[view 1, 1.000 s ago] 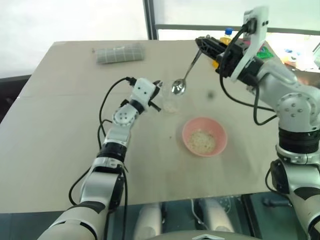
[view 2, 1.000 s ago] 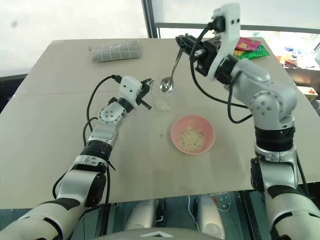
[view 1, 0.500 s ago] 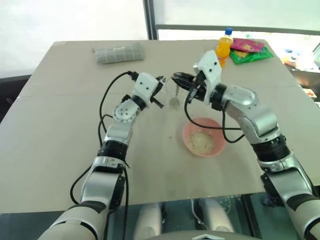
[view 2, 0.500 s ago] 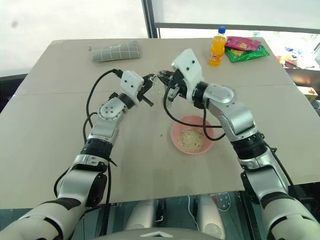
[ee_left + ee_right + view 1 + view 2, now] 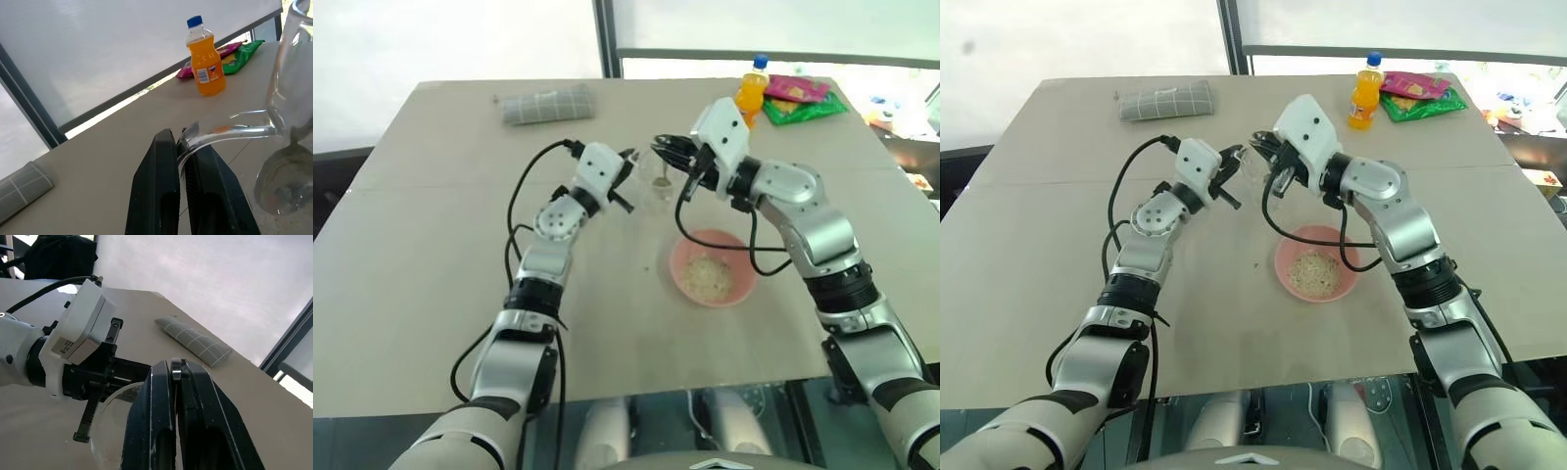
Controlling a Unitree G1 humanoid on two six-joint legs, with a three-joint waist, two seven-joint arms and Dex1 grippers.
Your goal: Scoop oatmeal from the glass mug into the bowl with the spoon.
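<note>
The small clear glass mug point(image 5: 655, 182) is light, slippery and fragile, so its side handle is the right place to hold; the left gripper point(image 5: 182, 161) is clenched on that handle, lifting it above the surface point(image 5: 431, 274). The right gripper point(image 5: 177, 396), almost level, pinches the slim silver spoon point(image 5: 664, 174), which dips into the mug. The round pink bowl point(image 5: 677, 262) lies near.

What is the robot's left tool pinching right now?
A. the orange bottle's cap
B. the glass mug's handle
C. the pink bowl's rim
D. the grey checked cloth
B: the left tool has its black fingers closed on the handle of the glass mug.
</note>
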